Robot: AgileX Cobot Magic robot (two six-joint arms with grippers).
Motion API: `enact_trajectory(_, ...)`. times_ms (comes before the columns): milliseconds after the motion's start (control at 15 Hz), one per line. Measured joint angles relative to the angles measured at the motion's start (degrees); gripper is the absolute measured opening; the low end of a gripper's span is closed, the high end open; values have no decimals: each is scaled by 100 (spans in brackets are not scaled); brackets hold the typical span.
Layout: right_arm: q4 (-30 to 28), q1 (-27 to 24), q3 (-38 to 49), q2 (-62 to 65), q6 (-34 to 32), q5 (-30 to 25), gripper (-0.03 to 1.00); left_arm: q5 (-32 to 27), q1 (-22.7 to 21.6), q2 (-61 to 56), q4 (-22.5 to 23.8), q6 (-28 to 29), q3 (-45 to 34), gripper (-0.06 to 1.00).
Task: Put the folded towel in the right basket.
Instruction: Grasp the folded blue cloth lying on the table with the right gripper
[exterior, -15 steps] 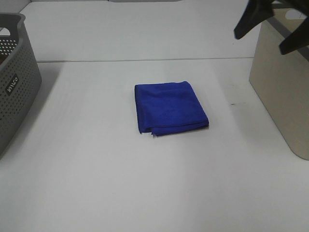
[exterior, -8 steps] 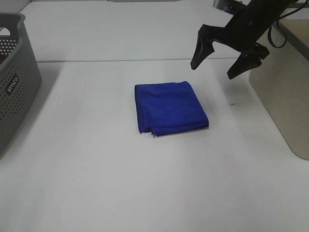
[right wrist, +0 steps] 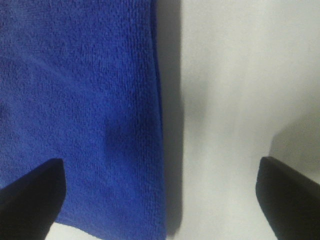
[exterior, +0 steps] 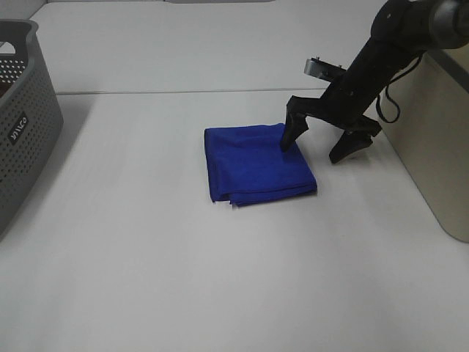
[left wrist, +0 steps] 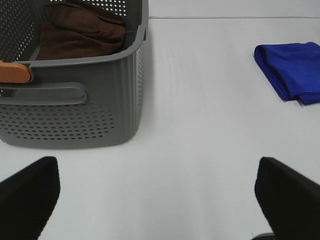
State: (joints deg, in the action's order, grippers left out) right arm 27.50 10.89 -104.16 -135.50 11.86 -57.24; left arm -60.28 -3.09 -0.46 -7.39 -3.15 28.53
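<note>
Blue towel (exterior: pixel 258 163) lies flat | right gripper (exterior: pixel 312 152), wide open, sits over its edge near the right basket (exterior: pixel 432 147) | half over towel, half over table (exterior: pixel 220 279)

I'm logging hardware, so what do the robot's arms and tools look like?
The right arm is black with a grey joint, a thin black cable looping beside it and a small silver part near the wrist. The right tool and left tool have plain black fingers.

Grey basket (left wrist: pixel 100 75) with brown cloth (left wrist: pixel 82 30) inside; blue towel (left wrist: pixel 295 67) well apart; left gripper (left wrist: pixel 160 197), jaws wide apart
</note>
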Motion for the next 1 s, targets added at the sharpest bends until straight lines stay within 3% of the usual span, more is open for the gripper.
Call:
enact_trajectory(467,498,0,-97,-286,315,212,95,0,0,0,0,0,0,99)
enact_trajectory(600,951,63,-115,-401,533,229,86,0,0,0,6,0,0,99)
enact_trajectory(800,1358,470,-115,-567,693,453,61,0,0,0,0,0,0,99)
enact_trajectory(867,1358,556,-115,-613,693,544,34,0,0,0,0,0,0,99)
enact_trajectory(1000,1352,602,-115,-636,693,584,10,0,0,0,0,0,0,99)
